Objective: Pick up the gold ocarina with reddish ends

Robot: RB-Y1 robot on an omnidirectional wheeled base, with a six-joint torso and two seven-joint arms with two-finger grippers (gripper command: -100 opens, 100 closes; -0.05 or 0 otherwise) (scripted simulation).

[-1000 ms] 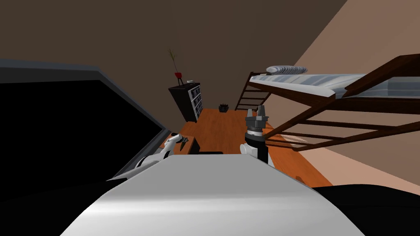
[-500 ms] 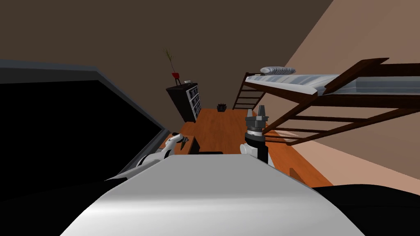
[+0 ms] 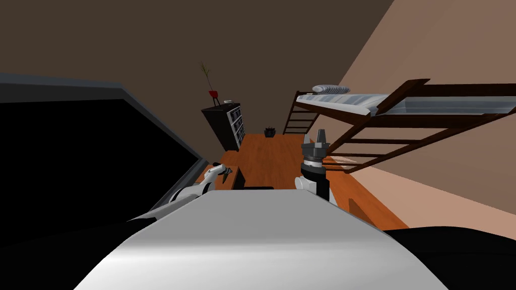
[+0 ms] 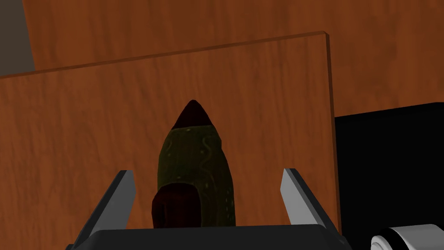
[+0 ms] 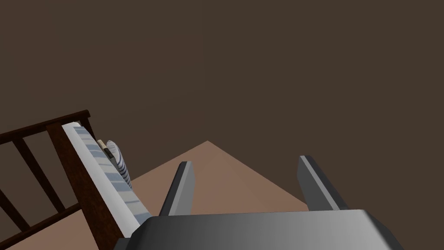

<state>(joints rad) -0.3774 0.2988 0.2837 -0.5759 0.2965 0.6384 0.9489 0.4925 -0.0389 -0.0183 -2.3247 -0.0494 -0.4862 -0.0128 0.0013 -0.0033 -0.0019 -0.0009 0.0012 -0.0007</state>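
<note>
The ocarina (image 4: 195, 173) is dull olive-gold with dark reddish ends. It lies on a reddish-brown wooden board (image 4: 86, 130), pointed end away from my hand. My left gripper (image 4: 208, 171) is open, one finger on each side of the ocarina with a gap to both, its wide end near the gripper's body. In the head view my left gripper (image 3: 224, 171) is low at my left, over the board's edge (image 3: 209, 177). My right gripper (image 3: 321, 134) points upward at chest height, open (image 5: 245, 160) and holding nothing.
A black block (image 4: 390, 165) borders the board on one side. A wood floor (image 3: 272, 156) runs ahead to a black bookshelf (image 3: 227, 123) with a red-potted plant (image 3: 213, 93). A bunk bed (image 3: 383, 105) stands to my right, a black area (image 3: 75, 161) to my left.
The whole head picture has swung: bed, shelf and floor slid left, so I have turned. Both arms hold the same pose against my chest.
</note>
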